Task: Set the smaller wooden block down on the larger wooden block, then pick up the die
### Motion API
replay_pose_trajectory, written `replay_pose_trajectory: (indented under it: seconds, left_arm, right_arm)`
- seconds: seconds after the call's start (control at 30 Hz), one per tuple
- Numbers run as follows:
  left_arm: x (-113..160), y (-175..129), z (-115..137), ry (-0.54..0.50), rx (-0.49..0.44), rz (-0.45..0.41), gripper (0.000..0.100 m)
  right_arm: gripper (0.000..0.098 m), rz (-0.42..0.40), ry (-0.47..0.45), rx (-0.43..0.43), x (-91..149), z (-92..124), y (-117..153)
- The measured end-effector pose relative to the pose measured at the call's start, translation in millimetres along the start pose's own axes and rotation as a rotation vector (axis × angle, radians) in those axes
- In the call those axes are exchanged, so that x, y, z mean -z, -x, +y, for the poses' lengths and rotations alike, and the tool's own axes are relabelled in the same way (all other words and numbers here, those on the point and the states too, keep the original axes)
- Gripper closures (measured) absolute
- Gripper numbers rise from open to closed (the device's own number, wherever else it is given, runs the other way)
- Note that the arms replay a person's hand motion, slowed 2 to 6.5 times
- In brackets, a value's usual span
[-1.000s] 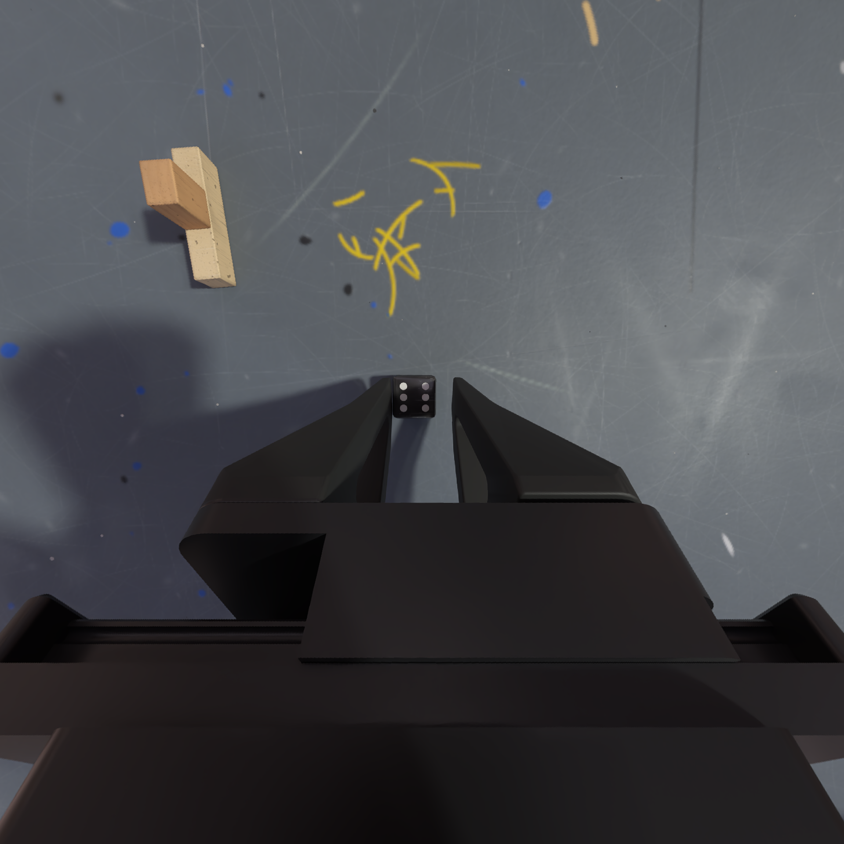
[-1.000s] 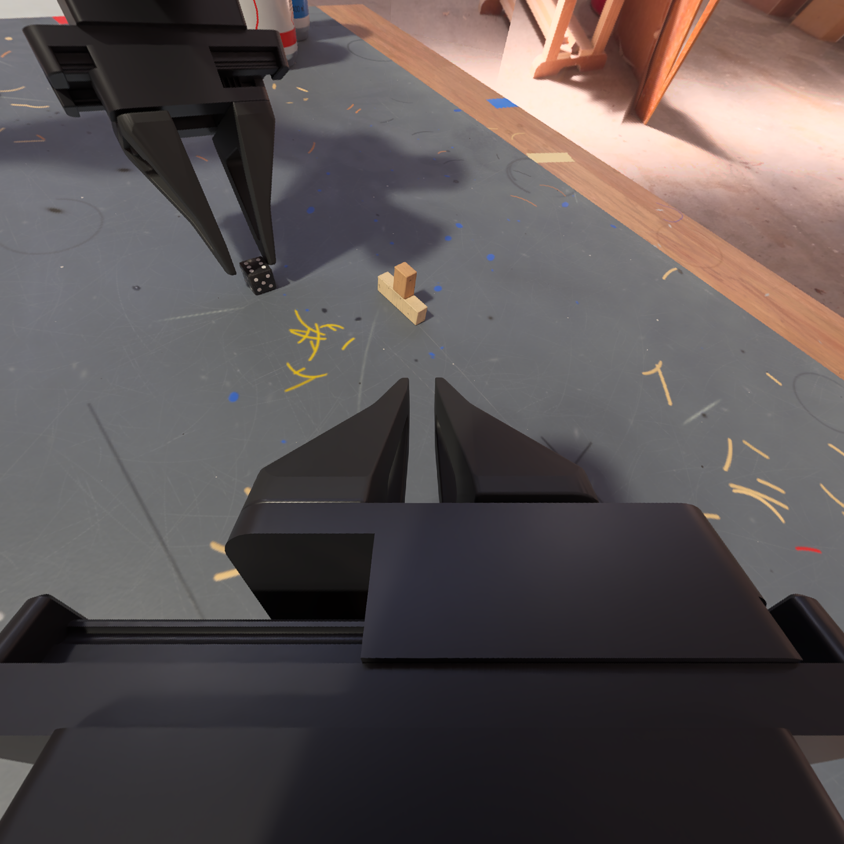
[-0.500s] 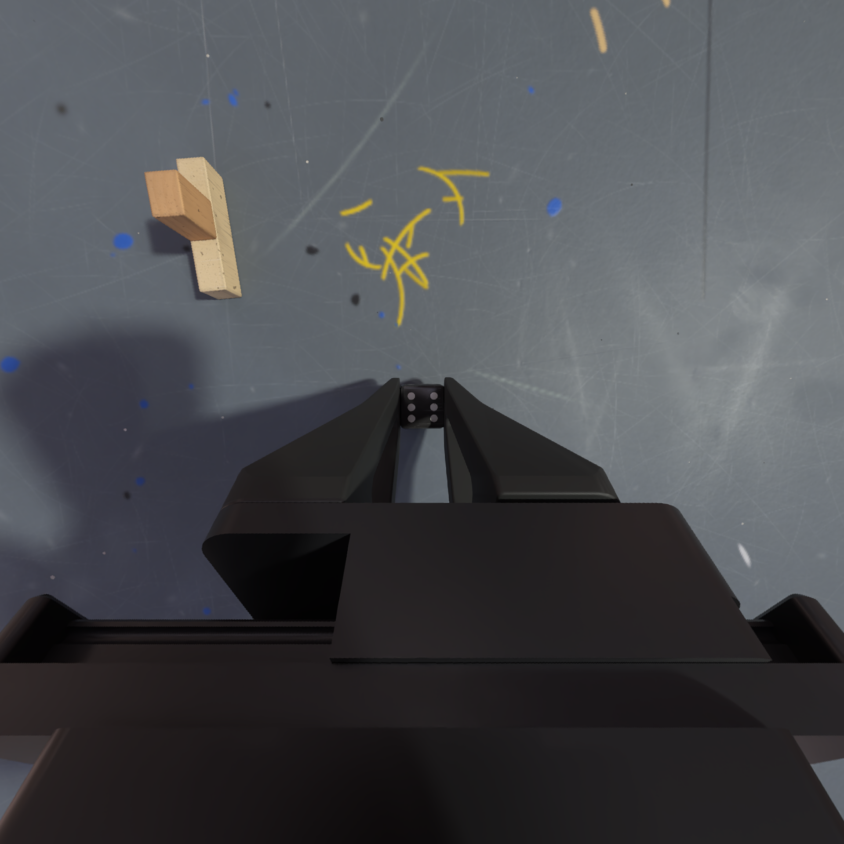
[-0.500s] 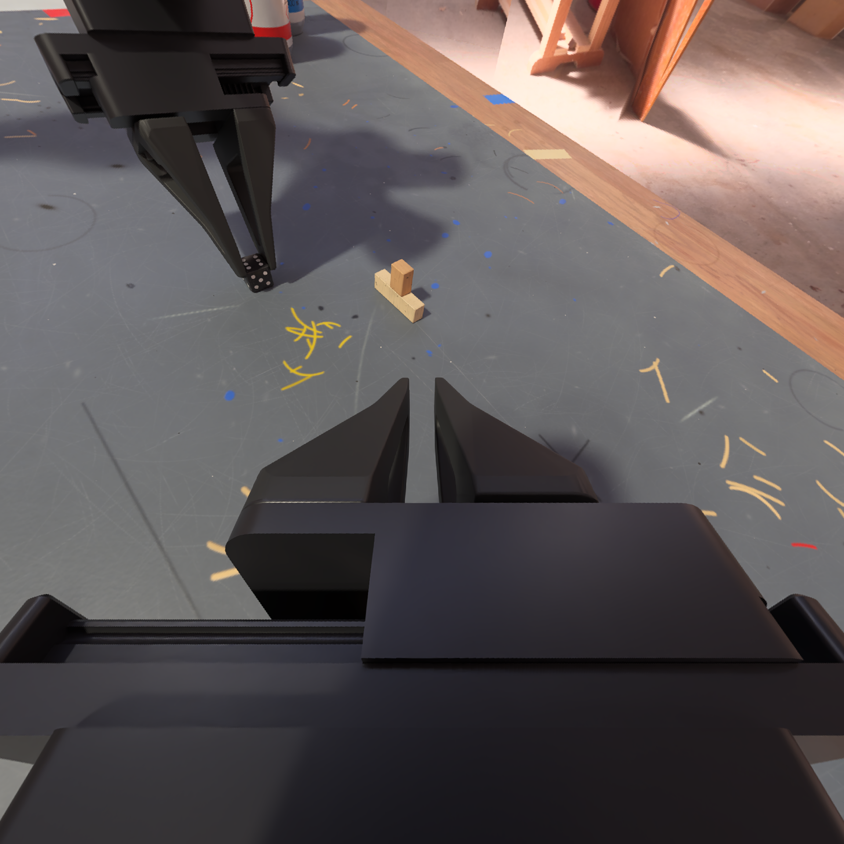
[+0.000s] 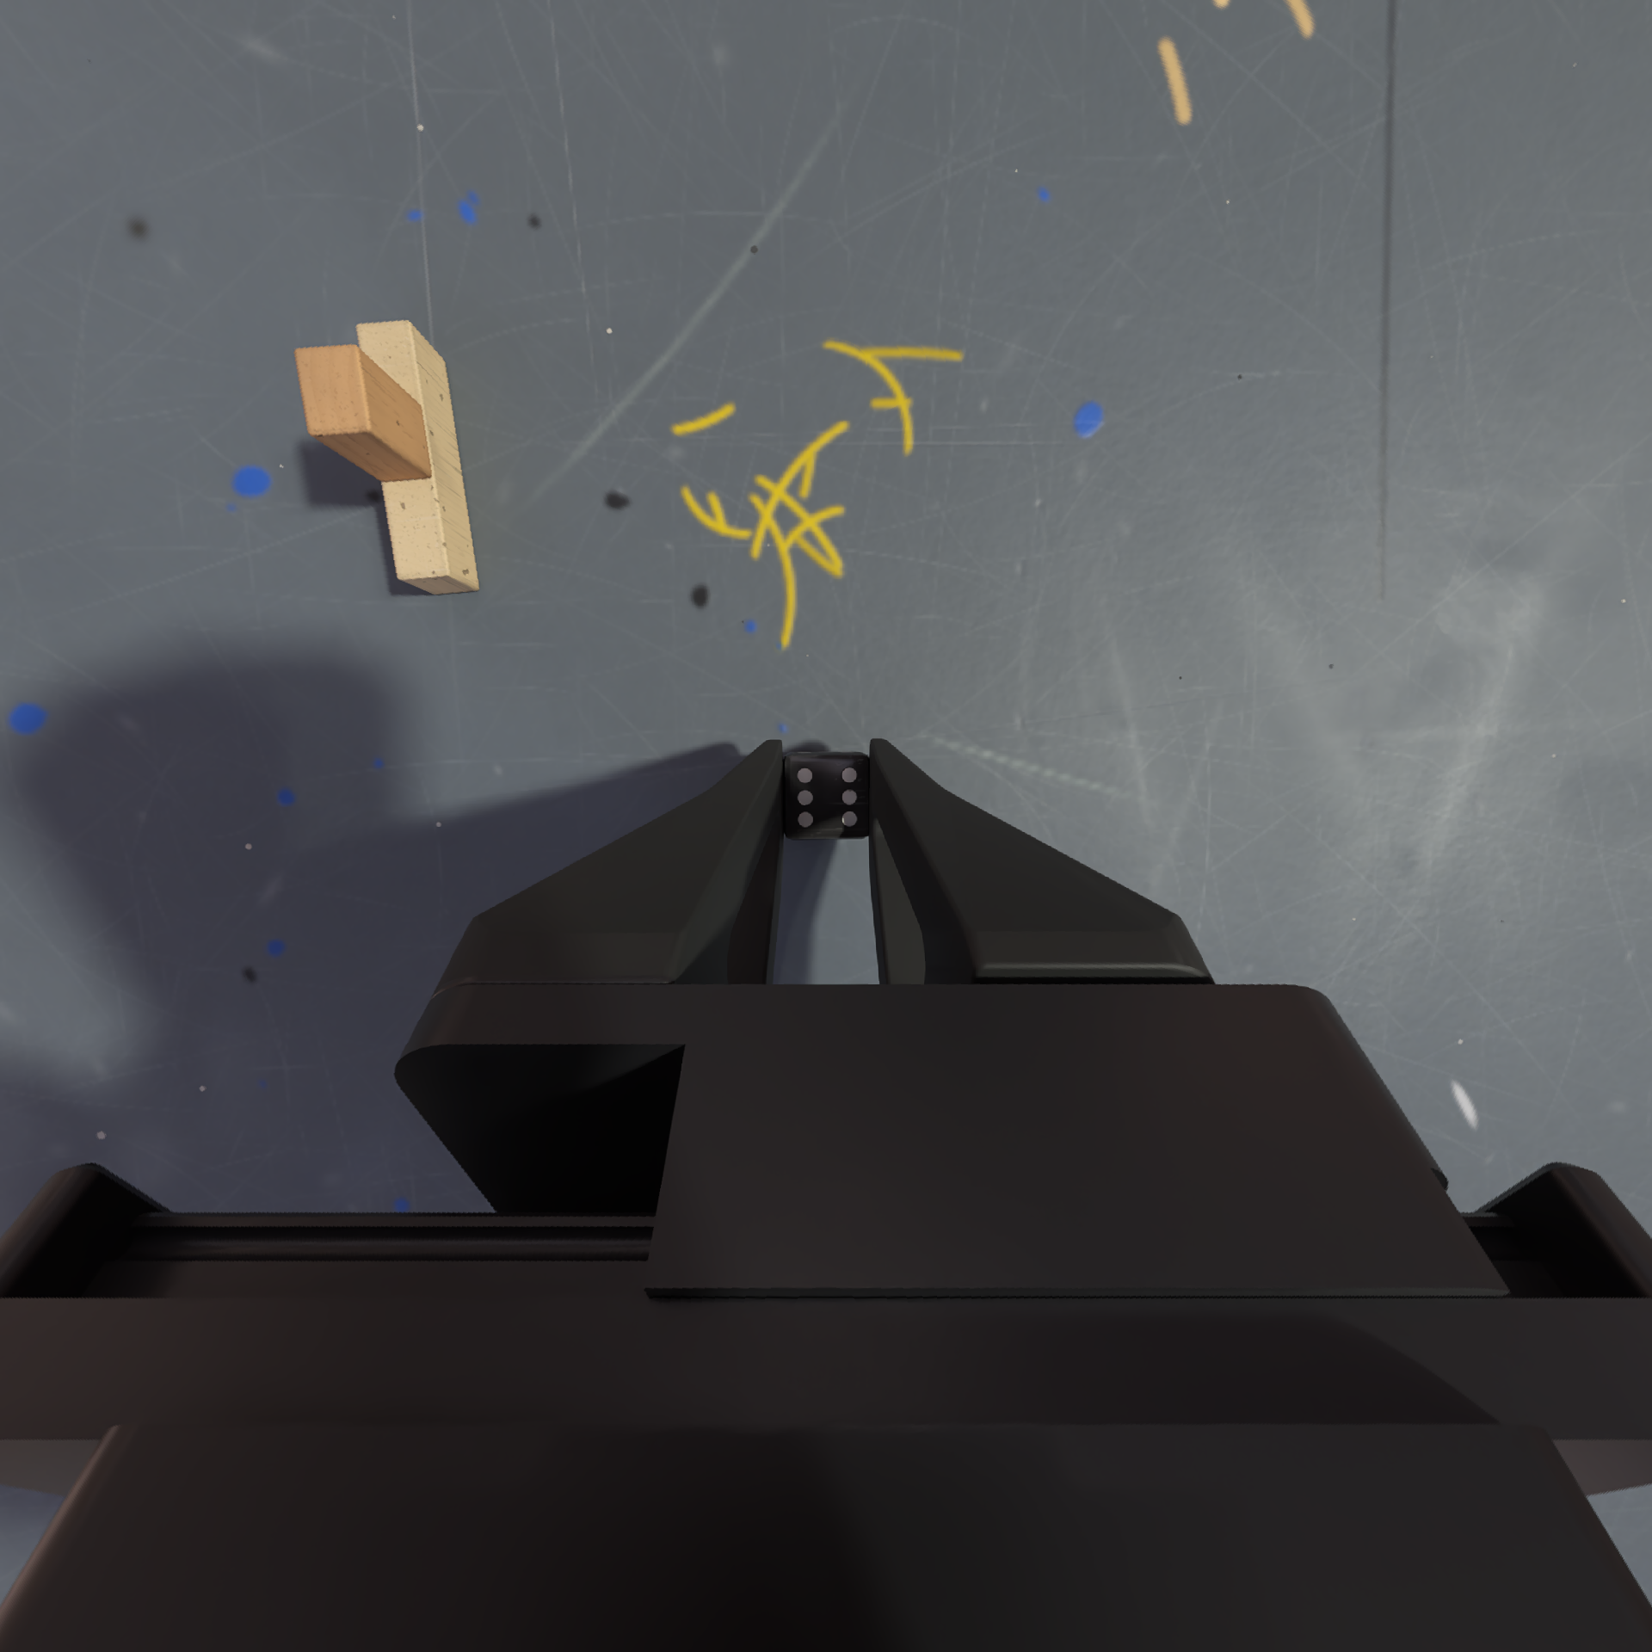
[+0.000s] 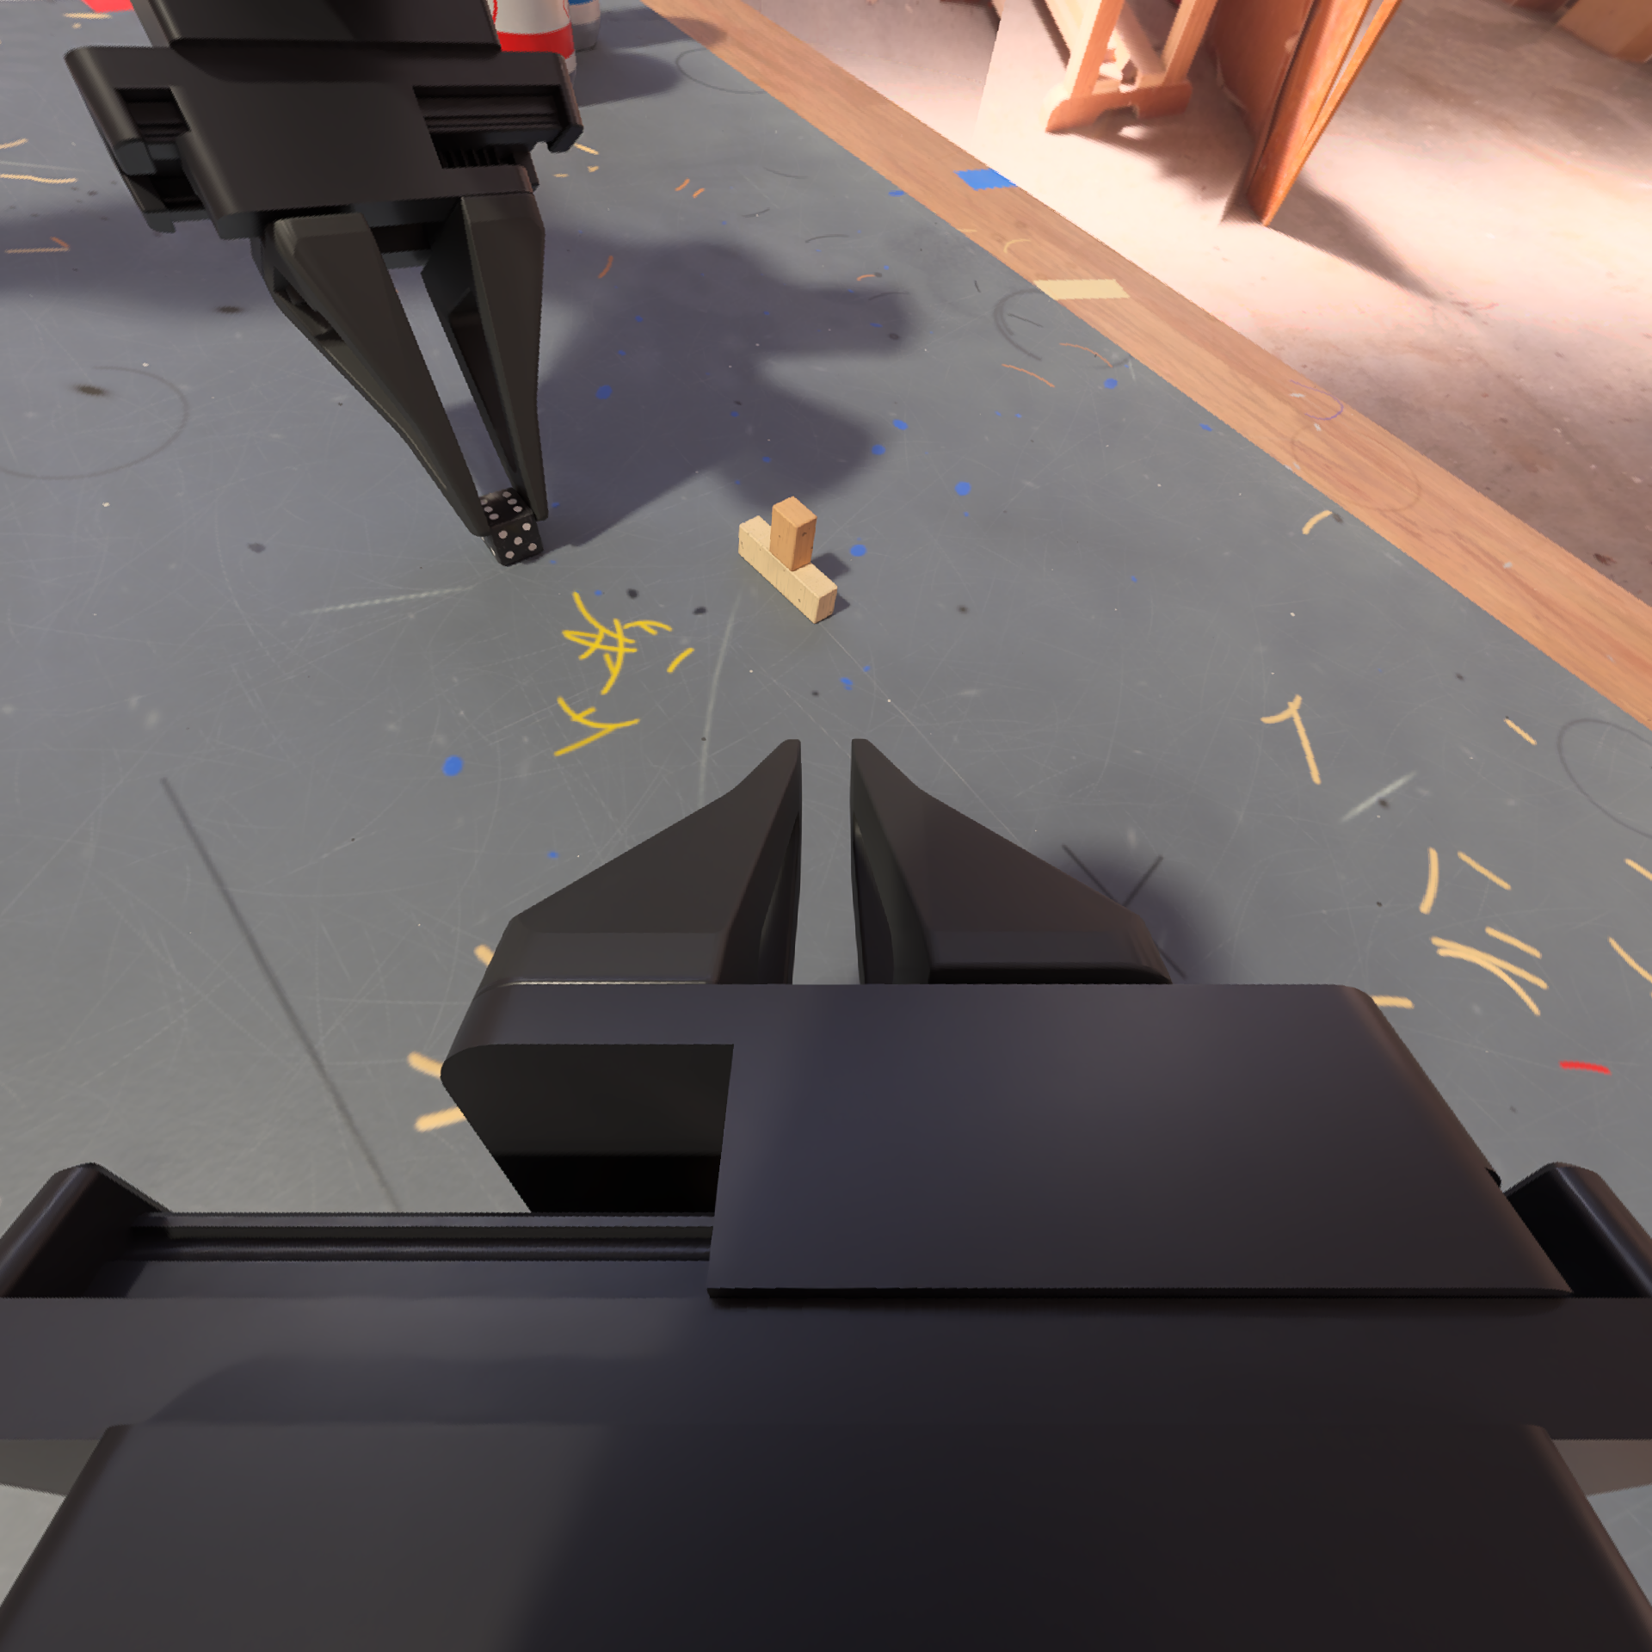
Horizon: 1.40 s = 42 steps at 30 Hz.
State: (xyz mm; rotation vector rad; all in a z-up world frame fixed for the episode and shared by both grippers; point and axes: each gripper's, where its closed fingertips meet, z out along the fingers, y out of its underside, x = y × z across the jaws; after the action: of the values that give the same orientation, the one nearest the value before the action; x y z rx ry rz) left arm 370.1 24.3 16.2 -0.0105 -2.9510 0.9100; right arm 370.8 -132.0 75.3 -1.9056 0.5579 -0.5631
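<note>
The smaller, darker wooden block (image 5: 358, 411) stands upright on the larger pale wooden block (image 5: 429, 501), which lies flat on the grey table; both also show in the right wrist view, the smaller block (image 6: 793, 534) on the larger one (image 6: 796, 585). My left gripper (image 5: 826, 760) is shut on the black die (image 5: 825, 796), held between its fingertips. In the right wrist view the left gripper (image 6: 509, 527) holds the die (image 6: 511, 534) low over the table. My right gripper (image 6: 825, 755) is slightly open and empty, well short of the blocks.
The grey table (image 6: 268, 804) carries yellow scribbles (image 6: 608, 644) and blue specks. Its wooden edge (image 6: 1162, 331) runs along the far right. Wooden stands (image 6: 1251, 89) rise beyond it. A red and white object (image 6: 536, 22) sits at the far end behind the left arm.
The left gripper closed its fingers onto the die, which first stood against only the left finger. The table markings have shifted slightly in the left wrist view. The right gripper stayed slightly open.
</note>
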Motion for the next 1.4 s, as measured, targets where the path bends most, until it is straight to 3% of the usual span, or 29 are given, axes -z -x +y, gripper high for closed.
replay_pose_trajectory:
  seconds: [1.4]
  left_arm:
    - [-1.6, 0.7, -4.2, -0.032, 0.001, -0.021, 0.084]
  right_arm:
    - [0.0888, 0.013, 0.013, 0.005, -0.8, 2.2, -1.3]
